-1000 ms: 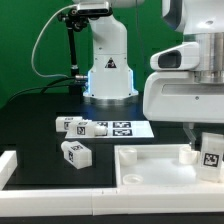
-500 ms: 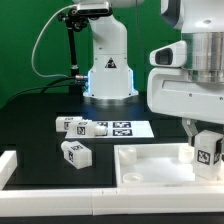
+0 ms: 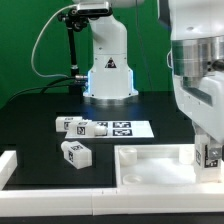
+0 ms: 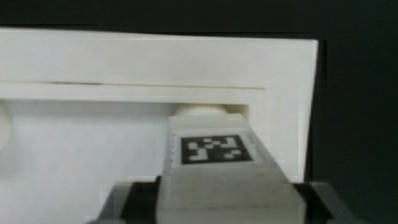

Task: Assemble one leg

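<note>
Leg (image 3: 210,156) is clamped by gripper (image 3: 209,146) over panel (image 3: 150,170), at its raised corner on the exterior view's right. Loose legs (image 3: 75,153) are left close together beyond the panel's opposite edge.

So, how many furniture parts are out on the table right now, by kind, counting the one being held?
Legs: 4. Two lie at the marker board, one lies nearer the front, and one leg is held in the tool.
Square panel: 1
Total: 5
</note>
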`<state>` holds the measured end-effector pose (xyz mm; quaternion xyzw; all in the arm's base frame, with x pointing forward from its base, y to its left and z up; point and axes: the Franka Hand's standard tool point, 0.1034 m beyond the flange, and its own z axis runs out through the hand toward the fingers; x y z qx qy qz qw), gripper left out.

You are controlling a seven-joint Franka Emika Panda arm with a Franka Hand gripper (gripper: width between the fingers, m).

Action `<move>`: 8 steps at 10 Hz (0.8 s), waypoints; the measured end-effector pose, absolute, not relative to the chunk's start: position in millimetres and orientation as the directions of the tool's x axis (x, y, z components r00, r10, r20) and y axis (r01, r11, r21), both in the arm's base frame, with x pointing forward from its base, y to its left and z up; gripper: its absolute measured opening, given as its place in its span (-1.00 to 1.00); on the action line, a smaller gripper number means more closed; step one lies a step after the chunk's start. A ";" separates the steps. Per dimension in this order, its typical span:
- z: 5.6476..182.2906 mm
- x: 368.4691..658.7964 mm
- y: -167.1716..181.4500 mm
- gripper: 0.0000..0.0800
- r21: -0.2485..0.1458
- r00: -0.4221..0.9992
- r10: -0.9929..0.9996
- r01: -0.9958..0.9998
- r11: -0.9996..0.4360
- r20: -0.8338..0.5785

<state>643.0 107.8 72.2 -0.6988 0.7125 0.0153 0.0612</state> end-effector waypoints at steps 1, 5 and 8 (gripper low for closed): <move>71.9 642.7 108.5 -0.28 -0.064 -0.004 -0.994 -0.998 0.011 -0.108; 72.0 641.9 126.3 0.48 -0.117 0.407 -0.911 -0.910 -0.398 -0.067; 70.1 640.1 131.0 0.62 -0.129 0.606 -0.794 -0.792 -0.597 -0.046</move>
